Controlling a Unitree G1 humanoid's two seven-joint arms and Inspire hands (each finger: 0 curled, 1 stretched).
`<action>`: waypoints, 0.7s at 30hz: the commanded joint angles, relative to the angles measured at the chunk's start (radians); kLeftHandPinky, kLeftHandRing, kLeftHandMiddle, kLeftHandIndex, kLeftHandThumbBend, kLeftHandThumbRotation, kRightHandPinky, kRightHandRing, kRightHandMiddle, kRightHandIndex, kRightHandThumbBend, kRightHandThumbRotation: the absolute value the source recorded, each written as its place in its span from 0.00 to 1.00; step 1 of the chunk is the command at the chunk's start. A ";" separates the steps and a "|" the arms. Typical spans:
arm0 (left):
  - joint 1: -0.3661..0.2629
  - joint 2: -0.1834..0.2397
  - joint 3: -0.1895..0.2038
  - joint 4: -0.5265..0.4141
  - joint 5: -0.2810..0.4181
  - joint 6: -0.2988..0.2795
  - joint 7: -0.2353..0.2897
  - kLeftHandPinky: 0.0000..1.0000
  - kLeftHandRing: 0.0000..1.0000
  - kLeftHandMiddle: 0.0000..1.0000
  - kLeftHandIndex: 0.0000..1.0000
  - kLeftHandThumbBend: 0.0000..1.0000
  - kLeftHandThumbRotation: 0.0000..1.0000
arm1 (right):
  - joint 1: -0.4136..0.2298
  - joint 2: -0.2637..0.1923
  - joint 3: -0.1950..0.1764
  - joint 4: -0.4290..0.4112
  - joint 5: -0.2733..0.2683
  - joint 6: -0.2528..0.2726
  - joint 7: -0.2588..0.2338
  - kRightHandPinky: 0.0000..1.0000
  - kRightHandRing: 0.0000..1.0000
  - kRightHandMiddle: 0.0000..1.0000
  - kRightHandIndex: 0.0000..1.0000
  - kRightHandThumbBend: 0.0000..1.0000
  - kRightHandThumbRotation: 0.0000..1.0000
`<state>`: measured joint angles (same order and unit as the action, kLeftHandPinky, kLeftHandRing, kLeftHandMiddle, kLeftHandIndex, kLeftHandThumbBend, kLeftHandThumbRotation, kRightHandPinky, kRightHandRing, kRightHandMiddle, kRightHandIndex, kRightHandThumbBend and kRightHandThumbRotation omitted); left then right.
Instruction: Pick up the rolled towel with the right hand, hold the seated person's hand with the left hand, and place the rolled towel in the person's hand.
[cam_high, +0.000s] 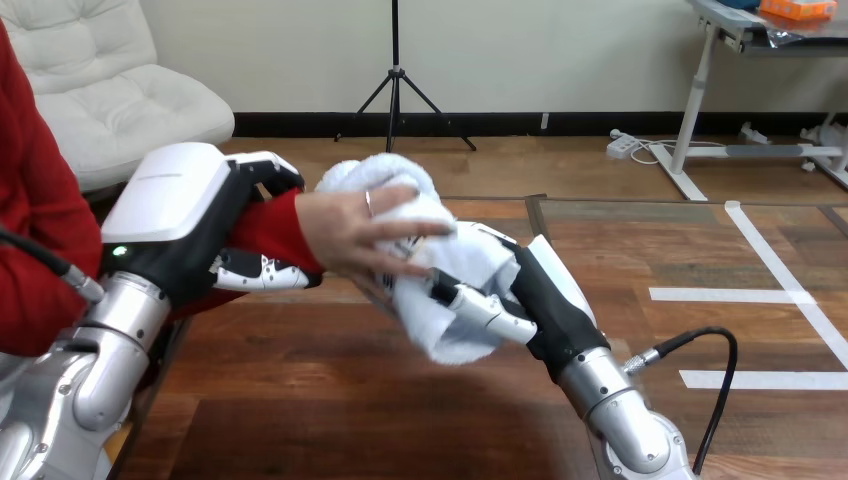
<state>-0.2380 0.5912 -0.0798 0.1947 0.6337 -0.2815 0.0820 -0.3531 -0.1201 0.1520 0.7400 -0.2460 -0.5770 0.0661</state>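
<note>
Fingers (482, 310) of the right hand (552, 300) curl round the rolled towel (450, 268), which sits just right of the view's middle. The right arm (610, 410) comes in from 5 o'clock, and the hand grips the towel's lower, 5 o'clock half. The towel is white and loosely bunched. Its upper end bulges toward 11 o'clock and its lower end hangs toward 6 o'clock over the wooden surface (320, 410). Whether that lower end touches the wood cannot be told.

The person's hand (360, 232) reaches in from 9 o'clock and lies across the towel's upper half. Its fingers are spread over the cloth and pointing toward 3 o'clock, so both it and the right hand are on the towel. It covers the middle of the roll, and the cloth in turn hides the tips of the right hand's fingers.

The left hand (180, 200) stands at 9 o'clock from the towel, on the arm (90, 370) that rises from 8 o'clock. It is partly open, in front of the person's red sleeve (275, 225). Its black fingers (268, 170) stand above the sleeve and its thumb (262, 272) passes in front of it. The white shell on its back blocks the sleeve farther toward 9 o'clock. The left hand and the towel are apart, with the person's hand between them.
</note>
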 joint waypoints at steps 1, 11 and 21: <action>-0.050 -0.021 0.032 -0.082 -0.039 -0.032 0.040 0.62 0.69 0.73 0.70 0.92 0.74 | -0.027 -0.003 0.018 -0.053 0.002 -0.002 0.028 0.70 0.79 0.79 0.82 1.00 1.00; -0.036 -0.023 0.043 -0.081 -0.062 -0.040 0.040 0.66 0.71 0.74 0.71 0.92 0.81 | -0.020 -0.017 0.011 -0.057 0.020 0.006 0.072 0.75 0.85 0.86 0.88 1.00 1.00; -0.024 -0.016 0.048 -0.077 -0.059 -0.057 0.053 0.66 0.71 0.73 0.72 0.86 0.86 | -0.014 -0.028 0.005 -0.067 0.029 0.011 0.093 0.78 0.88 0.90 0.91 1.00 1.00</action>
<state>-0.2341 0.5708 -0.0602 0.1500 0.5861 -0.3262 0.1112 -0.3452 -0.1507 0.1525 0.7245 -0.2335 -0.5572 0.1446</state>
